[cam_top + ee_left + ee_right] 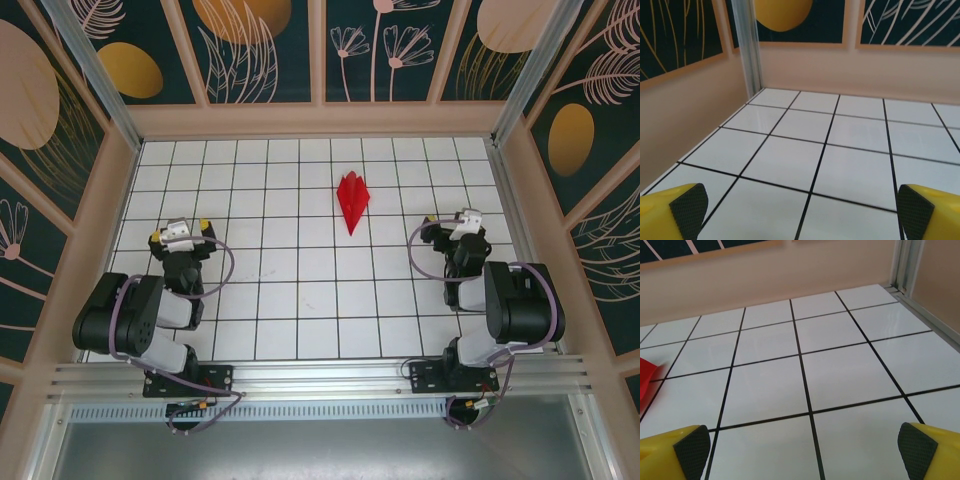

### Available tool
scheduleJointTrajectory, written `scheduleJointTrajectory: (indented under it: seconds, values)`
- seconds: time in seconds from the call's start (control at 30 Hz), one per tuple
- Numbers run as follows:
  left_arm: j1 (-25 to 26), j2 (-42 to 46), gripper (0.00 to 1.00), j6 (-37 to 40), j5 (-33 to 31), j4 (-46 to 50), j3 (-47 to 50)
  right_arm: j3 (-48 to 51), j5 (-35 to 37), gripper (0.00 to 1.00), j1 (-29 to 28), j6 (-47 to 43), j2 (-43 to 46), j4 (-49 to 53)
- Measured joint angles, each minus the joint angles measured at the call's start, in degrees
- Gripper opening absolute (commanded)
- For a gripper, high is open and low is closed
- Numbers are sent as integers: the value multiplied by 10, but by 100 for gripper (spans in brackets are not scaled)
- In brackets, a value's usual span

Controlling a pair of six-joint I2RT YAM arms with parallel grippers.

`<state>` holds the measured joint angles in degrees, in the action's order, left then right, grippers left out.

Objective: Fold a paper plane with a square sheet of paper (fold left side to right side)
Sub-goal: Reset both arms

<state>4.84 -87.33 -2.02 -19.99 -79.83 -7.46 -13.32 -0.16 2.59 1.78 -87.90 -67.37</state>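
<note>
White tiled table [300, 300] with black grid lines, boxed in by peach walls and dark panels printed with gold and pink plants. Lying on it, one paper plane [352, 200]: bright red, folded into a slim dart, widest near its far end, tapering to a sharp tip that points toward the arms, with creases along its length. Sits right of centre in the far half of the grid, well apart from both arms, nearer the right one. Shows from the right wrist as a red corner at the left edge, raised a little off the tiles. Two arms, two pincers, one red thing. Over the left tiles, left gripper [183, 235] spread wide and empty, its two black pads [687, 207] far apart above bare table. Over the right tiles, right gripper [457, 228] likewise spread wide, holding nothing, two pads [690, 450] at the bottom corners of its wrist view
</note>
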Motion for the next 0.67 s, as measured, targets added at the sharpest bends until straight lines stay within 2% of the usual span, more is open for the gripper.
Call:
scheduleJointTrajectory:
  seconds: [0.2, 0.67]
  values:
    - [-12, -2, 98, -15, 12, 21, -38, 0, -1, 99, -2, -1, 0, -8]
    - [-15, -2, 99, -21, 14, 31, -38, 0, -1, 99, -4, -4, 0, -8]
